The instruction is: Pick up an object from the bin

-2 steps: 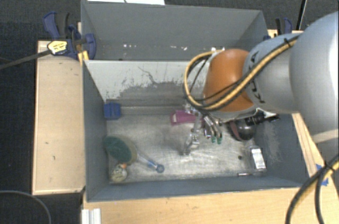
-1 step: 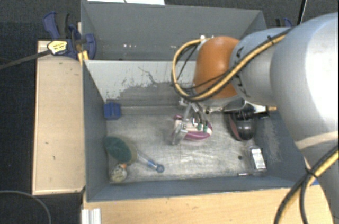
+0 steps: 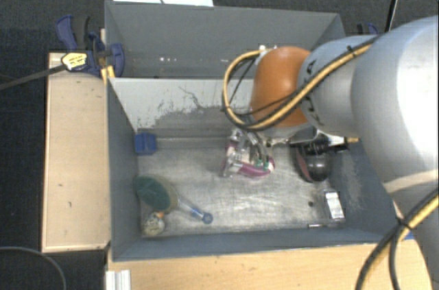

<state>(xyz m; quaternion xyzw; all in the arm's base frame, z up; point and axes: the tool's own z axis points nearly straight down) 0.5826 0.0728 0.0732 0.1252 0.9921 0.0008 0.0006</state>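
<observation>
**Gripper down on the pink thing at mid-bin**

You are looking at a small pink-magenta thing (image 3: 255, 171) lying on the floor of the grey bin (image 3: 206, 42), roughly at its middle and a little toward the back wall. The gripper (image 3: 250, 162) is standing right over it, its tips touching or just above the pink thing's upper edge. You cannot tell from this view whether the fingers are spread, pressed together or pinching it; the metal parts are crowding together there.

Above the gripper, the orange cover (image 3: 278, 86) is sitting on the wrist, with yellow-and-black cables (image 3: 236, 79) looping round its left side. The thick grey arm (image 3: 391, 103) is reaching in from the right.

Just to the right of the gripper, a dark rounded thing (image 3: 313, 164) is resting on the floor, near the pink thing but apart from it. Further right and nearer the front wall, a small white oblong (image 3: 334, 205) is lying by itself.

Well to the left, a blue block (image 3: 145, 142) is sitting against the back-left corner of the floor. In the front-left corner, a green round-headed brush (image 3: 153, 192) is lying with its thin handle pointing right toward a blue tip (image 3: 206, 216), and a small pale ball (image 3: 153, 223) is resting just below the green head.
</observation>
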